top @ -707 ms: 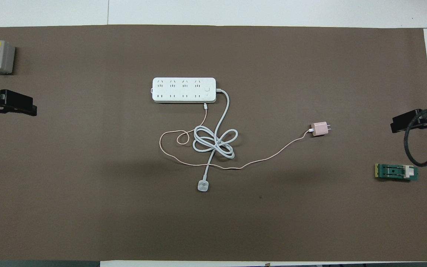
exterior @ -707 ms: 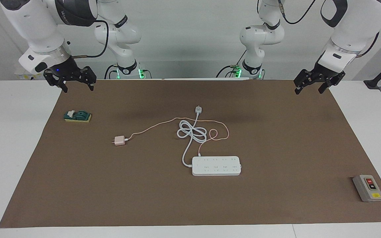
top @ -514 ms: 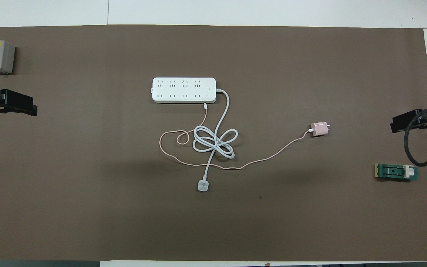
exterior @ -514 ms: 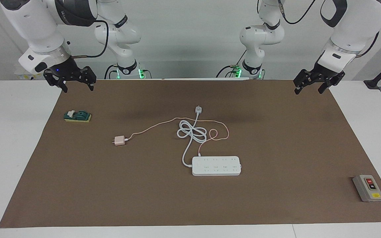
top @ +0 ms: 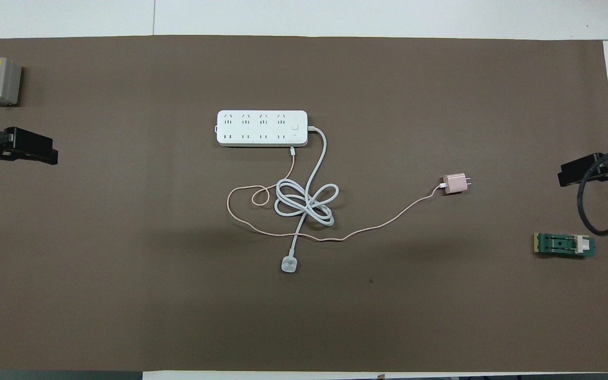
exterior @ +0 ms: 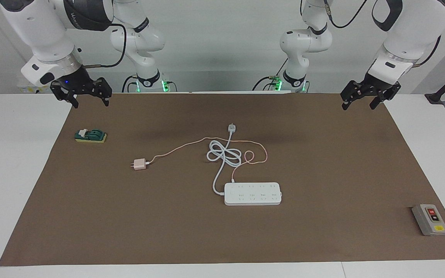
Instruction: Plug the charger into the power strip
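The pale-pink charger (exterior: 140,165) (top: 455,183) lies on the brown mat toward the right arm's end, prongs pointing away from the power strip. Its thin pink cable (exterior: 176,148) loops to the middle of the mat. The white power strip (exterior: 252,194) (top: 262,127) lies flat, sockets up, farther from the robots than the charger. My right gripper (exterior: 91,103) (top: 560,178) hangs open and empty over the mat's edge at its own end. My left gripper (exterior: 358,107) (top: 55,156) hangs open and empty over the mat at the left arm's end.
The strip's thick white cord (exterior: 224,154) is coiled between the strip and the robots and ends in a white plug (exterior: 231,127). A grey button box (exterior: 430,219) sits at the left arm's end. A green block (exterior: 90,136) lies under the right gripper's side.
The left gripper has drifted slightly inward over the mat. The right gripper, charger and power strip have stayed put.
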